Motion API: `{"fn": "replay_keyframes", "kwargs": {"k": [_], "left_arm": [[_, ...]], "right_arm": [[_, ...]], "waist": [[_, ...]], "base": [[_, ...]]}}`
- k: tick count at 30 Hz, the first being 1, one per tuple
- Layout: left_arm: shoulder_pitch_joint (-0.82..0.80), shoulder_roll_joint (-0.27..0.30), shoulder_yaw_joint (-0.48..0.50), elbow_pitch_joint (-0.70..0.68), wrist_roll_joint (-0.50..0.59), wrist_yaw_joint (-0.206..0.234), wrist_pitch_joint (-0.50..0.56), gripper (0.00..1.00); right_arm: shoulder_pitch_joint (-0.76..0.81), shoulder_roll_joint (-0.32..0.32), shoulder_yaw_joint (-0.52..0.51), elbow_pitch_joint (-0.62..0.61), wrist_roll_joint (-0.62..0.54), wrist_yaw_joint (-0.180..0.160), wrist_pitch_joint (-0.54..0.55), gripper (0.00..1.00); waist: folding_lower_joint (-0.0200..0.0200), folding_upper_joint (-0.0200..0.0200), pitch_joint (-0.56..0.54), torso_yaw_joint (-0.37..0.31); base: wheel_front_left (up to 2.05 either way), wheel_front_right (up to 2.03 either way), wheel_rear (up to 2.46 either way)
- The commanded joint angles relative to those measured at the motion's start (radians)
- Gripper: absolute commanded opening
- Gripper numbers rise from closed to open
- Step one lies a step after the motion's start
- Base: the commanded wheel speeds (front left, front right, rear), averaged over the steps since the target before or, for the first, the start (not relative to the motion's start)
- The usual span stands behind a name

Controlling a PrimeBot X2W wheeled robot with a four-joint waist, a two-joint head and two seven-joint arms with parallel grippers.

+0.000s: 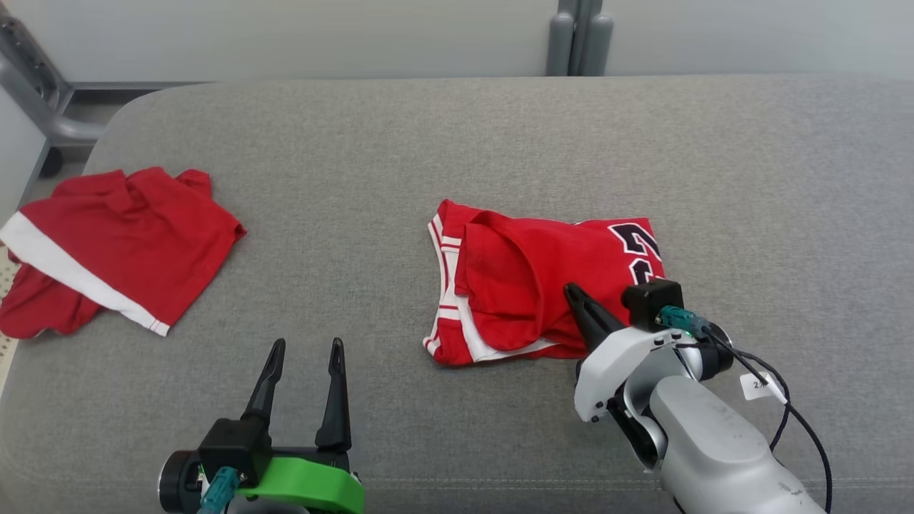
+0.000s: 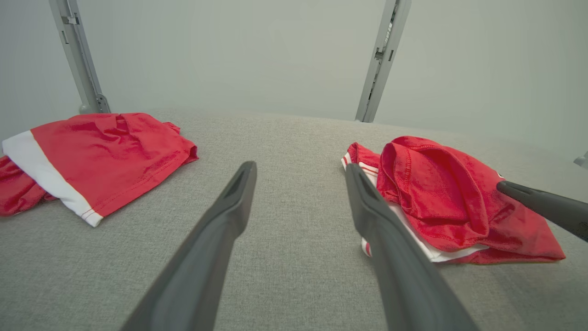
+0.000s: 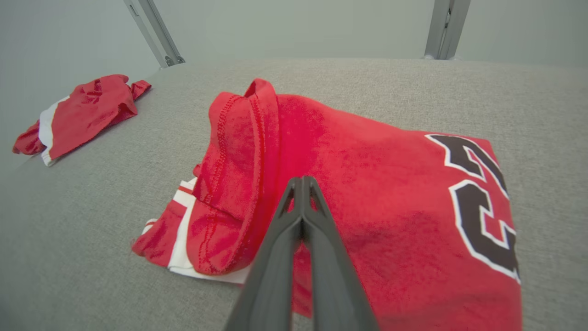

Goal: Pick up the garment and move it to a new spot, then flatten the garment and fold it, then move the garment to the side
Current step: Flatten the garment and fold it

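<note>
Grippers sat closest, two of them. The left gripper [image 1: 305, 346] was wide open with nothing in it. The right gripper [image 1: 575, 293] had its fingers pressed together, tips on the garment [image 1: 528, 285]; I could not tell if any cloth was pinched. That red garment with a black number lay folded in the middle of the grey desk [image 1: 457, 143]. One more red cloth [image 1: 121, 243] lay far left. Two grey posts [image 2: 379, 59] stood behind.
</note>
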Motion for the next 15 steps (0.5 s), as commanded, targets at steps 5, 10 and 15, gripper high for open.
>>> {"fn": "replay_keyframes", "kwargs": {"k": [5,10,15], "left_arm": [[-0.039,0.001,-0.015,0.002,-0.011,-0.001,-0.002,1.0],[-0.054,0.001,-0.025,0.004,-0.018,0.001,-0.002,1.0],[-0.057,0.001,-0.021,0.007,-0.024,0.006,-0.002,1.0]], "right_arm": [[-0.077,-0.004,-0.008,0.134,-0.005,-0.001,-0.002,0.0],[-0.105,-0.004,-0.003,0.2,-0.023,-0.001,-0.002,0.0],[-0.078,-0.004,0.053,0.151,0.003,-0.001,-0.002,0.0]], "waist": [[0.0,0.0,0.076,0.094],[0.0,0.0,0.098,0.129],[0.0,0.0,0.1,0.142]], "base": [[0.0,0.0,0.0],[0.0,0.0,0.0],[0.0,0.0,0.0]]}}
